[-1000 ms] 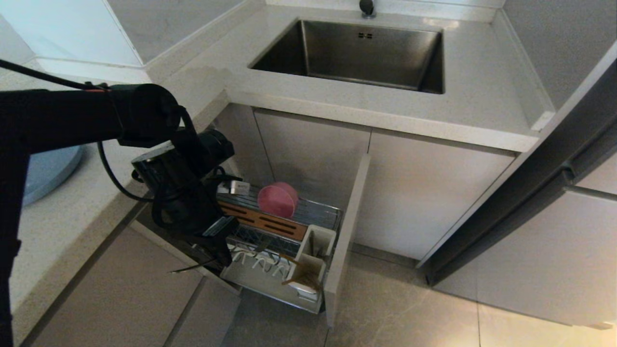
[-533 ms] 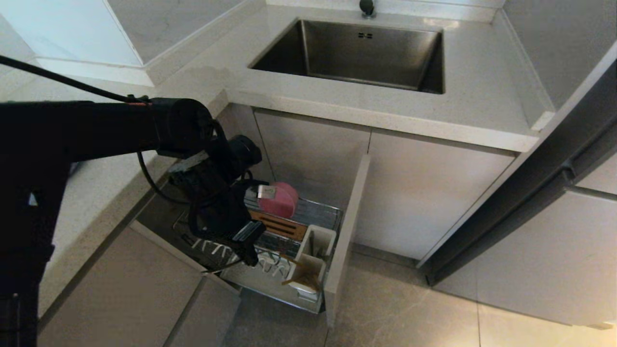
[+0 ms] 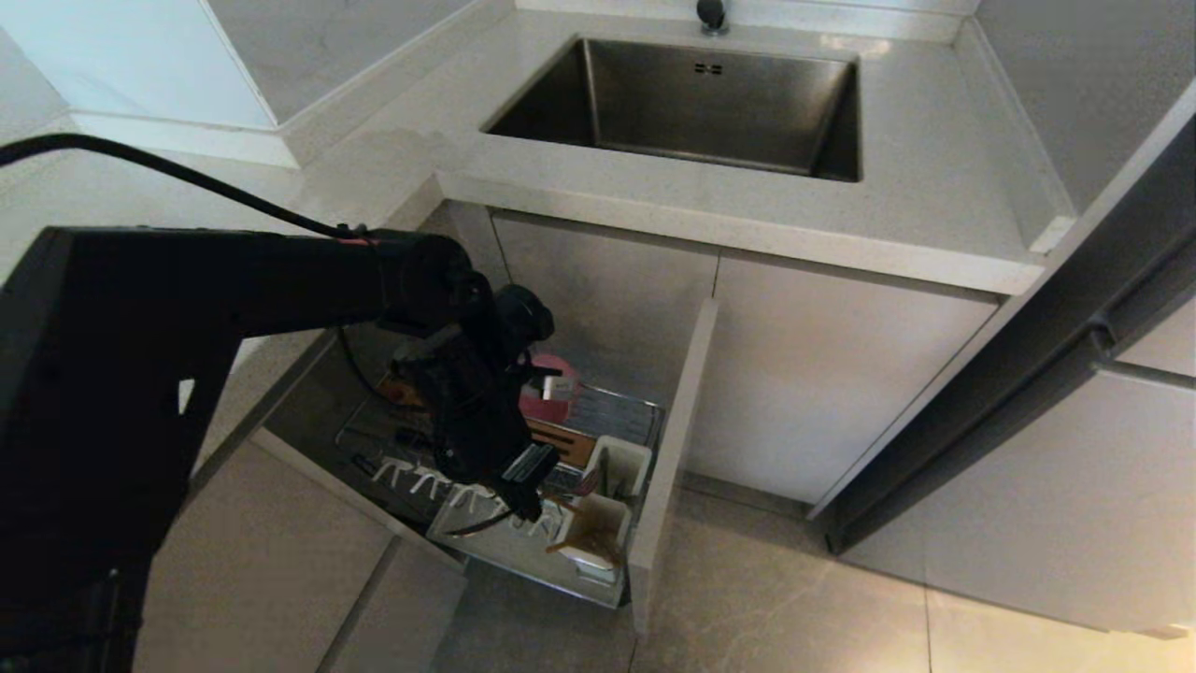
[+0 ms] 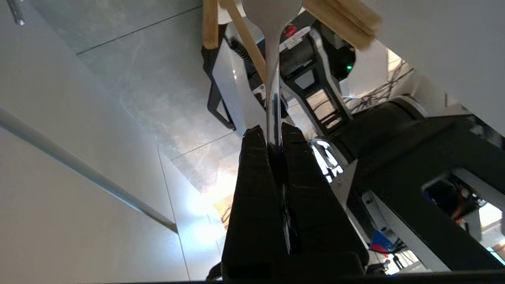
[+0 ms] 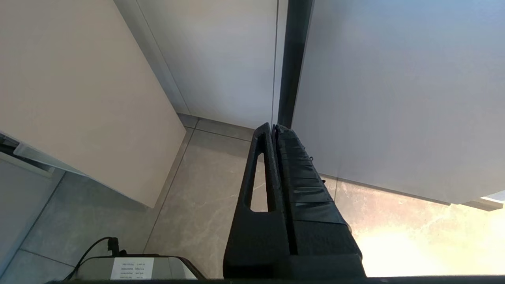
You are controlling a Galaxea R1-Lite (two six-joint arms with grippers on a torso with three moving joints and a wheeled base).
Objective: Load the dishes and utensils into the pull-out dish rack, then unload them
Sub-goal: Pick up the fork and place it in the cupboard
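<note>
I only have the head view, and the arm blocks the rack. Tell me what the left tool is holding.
Observer: The left tool is shut on the handle of the silver spoon.
Operator: Describe what is near the spoon's bowl end.
Observer: The wooden chopsticks stand right beside it. I cannot tell whether they touch.
Operator: Report the right arm. It is outside my view.
Observer: The right tool is shut and empty, pointing level.
</note>
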